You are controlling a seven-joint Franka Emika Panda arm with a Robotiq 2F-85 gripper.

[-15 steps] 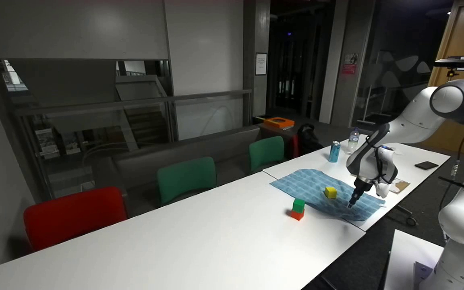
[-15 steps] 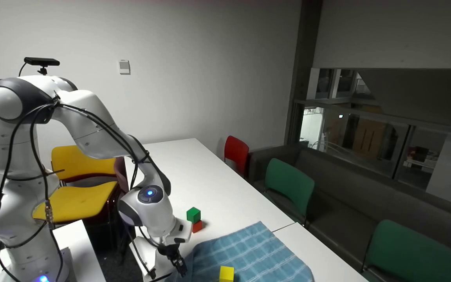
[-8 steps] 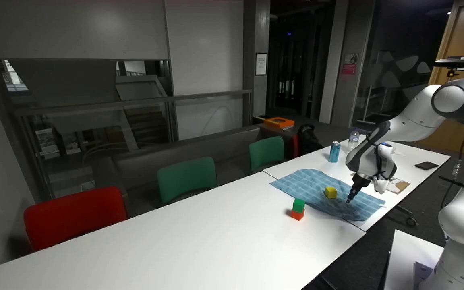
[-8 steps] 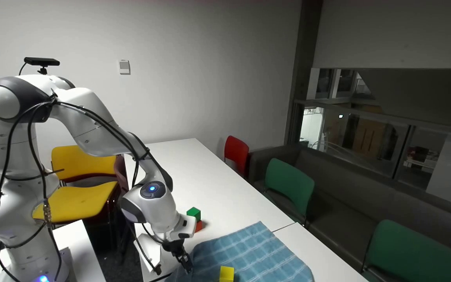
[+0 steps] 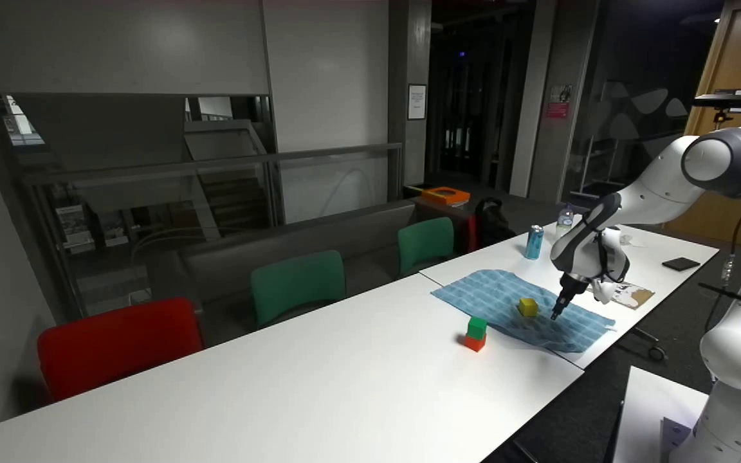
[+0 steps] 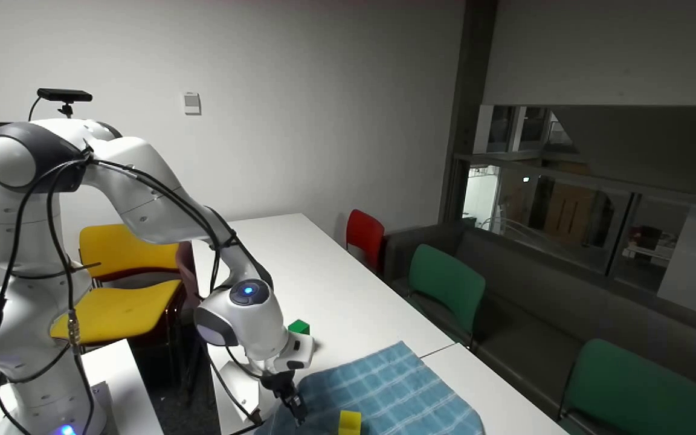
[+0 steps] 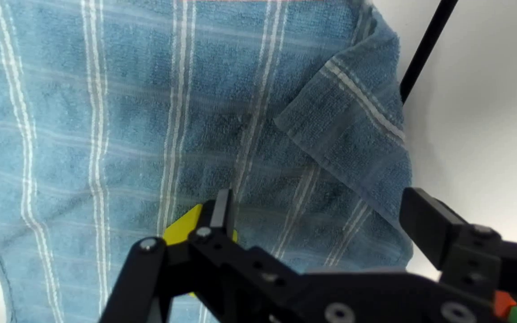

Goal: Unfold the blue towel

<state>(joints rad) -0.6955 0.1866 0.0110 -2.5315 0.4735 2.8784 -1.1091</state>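
Note:
The blue towel with white stripes lies mostly spread on the table, in both exterior views [image 5: 486, 292] [image 6: 396, 380] and the wrist view [image 7: 133, 112]. In the wrist view one corner [image 7: 348, 116] is folded over onto the towel near its right edge. A yellow cube rests on the towel [image 5: 528, 307] [image 6: 350, 422]; in the wrist view it [image 7: 182, 228] is partly hidden behind the left finger. My gripper [image 7: 319, 213] is open and empty above the towel, its fingers on either side of the towel's folded edge. It also shows in both exterior views [image 5: 555, 316] [image 6: 298, 417].
A green block [image 5: 476, 327] sits on a red block [image 5: 475, 343] beside the towel. A blue can [image 5: 534, 242], a bottle [image 5: 564, 223], a flat brown-and-white item [image 5: 634, 296] and a black flat object [image 5: 680, 264] are on the white table [image 5: 319, 379]. Chairs line one side.
My gripper has moved slightly across the towel, rightward in an exterior view and a little farther back in an exterior view. The towel and blocks have not visibly moved.

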